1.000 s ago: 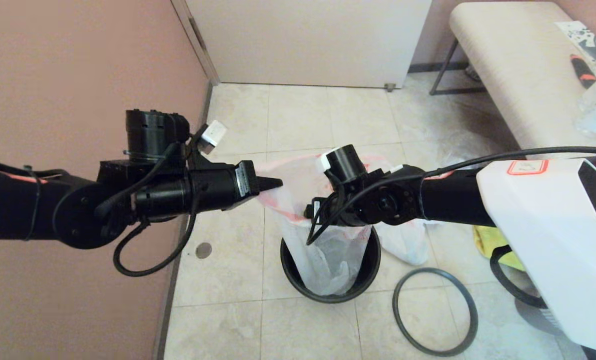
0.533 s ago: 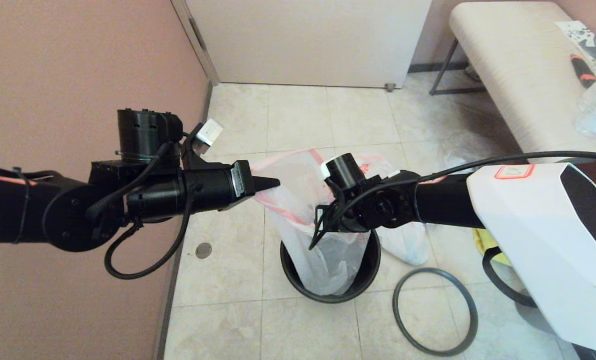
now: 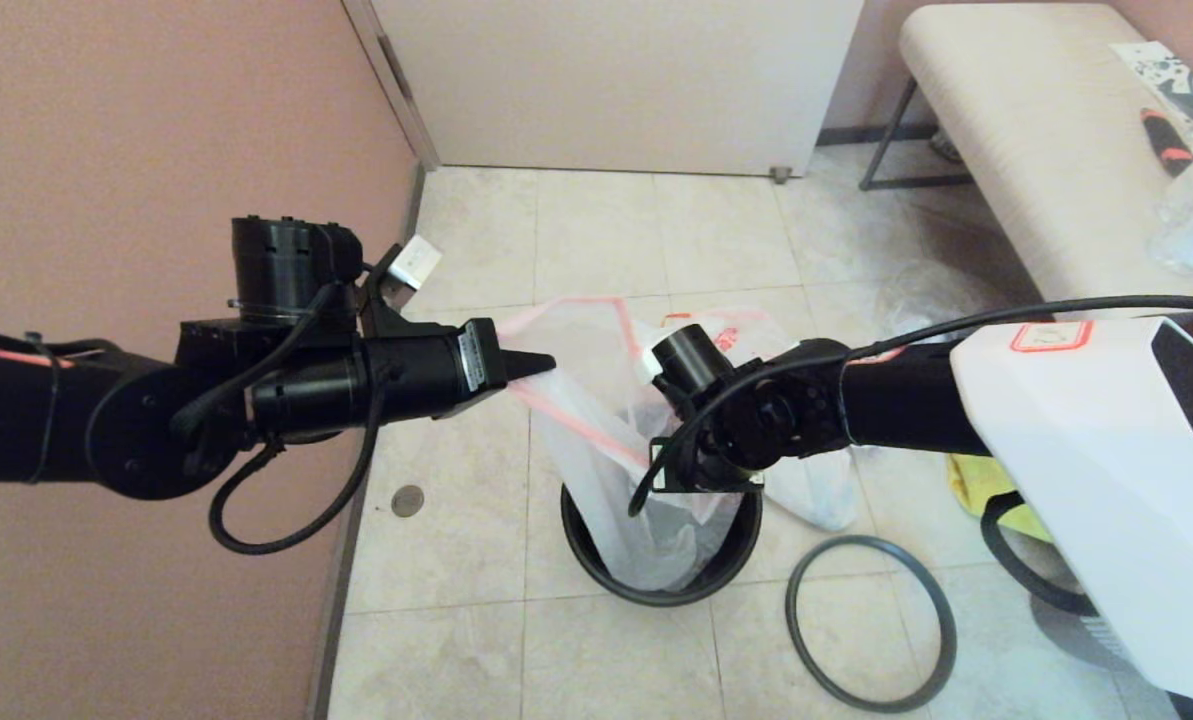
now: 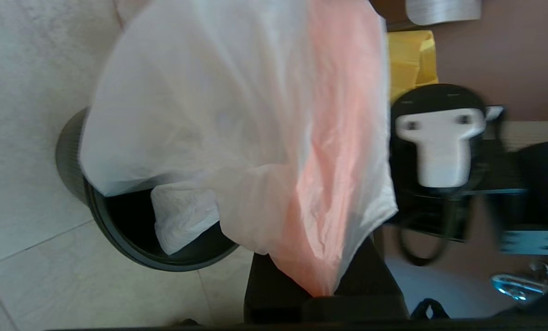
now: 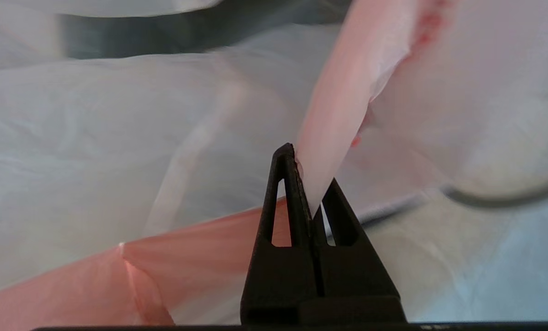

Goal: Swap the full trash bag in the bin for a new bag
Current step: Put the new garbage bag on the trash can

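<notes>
I hold the new bag [image 3: 606, 420] stretched between my two grippers so that its mouth stays spread above the bin [image 3: 661, 590] while its limp lower end hangs down inside the black bucket. My left gripper [image 3: 541, 365] is pinched shut on one orange-red handle, out to the bin's left and higher; my right gripper [image 5: 313, 181] is clamped on the other handle strip, lower and close over the bin's rim. The full trash bag [image 3: 806, 480] sits on the tiles just behind and to the right of the bin, already out, and the grey hoop [image 3: 871, 622] lies flat on the floor beside it, apart from the bin. The head view hides my right fingertips behind the wrist; the right wrist view shows them closed tight on the pink strip. The left wrist view also shows the bag's bottom tucked inside the bin.
</notes>
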Available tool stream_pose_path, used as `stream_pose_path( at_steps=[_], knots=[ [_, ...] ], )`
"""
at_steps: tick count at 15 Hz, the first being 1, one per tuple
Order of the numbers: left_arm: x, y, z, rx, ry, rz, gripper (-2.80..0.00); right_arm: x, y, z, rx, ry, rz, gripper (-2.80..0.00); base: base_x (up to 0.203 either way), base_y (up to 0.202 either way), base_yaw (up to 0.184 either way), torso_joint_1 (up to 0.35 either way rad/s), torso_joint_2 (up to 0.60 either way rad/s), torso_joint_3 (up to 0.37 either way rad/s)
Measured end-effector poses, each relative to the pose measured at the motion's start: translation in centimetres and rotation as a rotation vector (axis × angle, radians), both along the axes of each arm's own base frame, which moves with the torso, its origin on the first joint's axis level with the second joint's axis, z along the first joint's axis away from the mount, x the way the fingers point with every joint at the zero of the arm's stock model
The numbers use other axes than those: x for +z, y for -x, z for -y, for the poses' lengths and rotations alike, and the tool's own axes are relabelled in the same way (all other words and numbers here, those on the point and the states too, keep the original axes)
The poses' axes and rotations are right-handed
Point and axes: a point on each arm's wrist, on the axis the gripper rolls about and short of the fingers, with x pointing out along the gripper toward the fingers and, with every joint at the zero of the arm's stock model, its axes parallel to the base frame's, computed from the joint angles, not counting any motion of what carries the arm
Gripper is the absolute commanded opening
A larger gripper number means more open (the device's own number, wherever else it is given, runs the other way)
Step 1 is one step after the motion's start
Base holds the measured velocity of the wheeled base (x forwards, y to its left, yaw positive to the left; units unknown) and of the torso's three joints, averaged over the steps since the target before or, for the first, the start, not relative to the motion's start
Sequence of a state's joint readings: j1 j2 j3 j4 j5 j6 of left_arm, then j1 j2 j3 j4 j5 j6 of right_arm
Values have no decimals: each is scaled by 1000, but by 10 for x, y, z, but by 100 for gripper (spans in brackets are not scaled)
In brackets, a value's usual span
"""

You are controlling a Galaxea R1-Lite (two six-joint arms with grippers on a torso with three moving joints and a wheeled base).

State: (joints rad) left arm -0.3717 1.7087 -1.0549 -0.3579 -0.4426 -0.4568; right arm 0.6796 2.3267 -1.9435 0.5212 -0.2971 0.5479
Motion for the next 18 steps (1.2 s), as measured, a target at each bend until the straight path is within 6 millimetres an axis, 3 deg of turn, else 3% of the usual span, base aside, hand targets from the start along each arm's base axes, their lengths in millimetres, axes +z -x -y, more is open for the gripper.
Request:
stream_pose_path(
  at_steps=[3, 8, 14, 18],
  knots=[
    [-10, -2, 2, -2, -13, -32, -280, 18, 8, 15, -55, -29, -1, -280, 0, 0, 0, 0, 0, 0],
    [-30, 13, 19, -18, -75, -121, -280, 34, 45, 47, -164, -11, 0, -280, 0, 0, 0, 0, 0, 0],
    [-58, 38, 32, -49, -163, -220, -280, 15, 92, 72, -169, -8, 60, -280, 0, 0, 0, 0, 0, 0],
    [-93, 46, 34, -48, -276, -286, -280, -12, 114, 81, -154, -12, 68, -280, 0, 0, 0, 0, 0, 0]
  ],
)
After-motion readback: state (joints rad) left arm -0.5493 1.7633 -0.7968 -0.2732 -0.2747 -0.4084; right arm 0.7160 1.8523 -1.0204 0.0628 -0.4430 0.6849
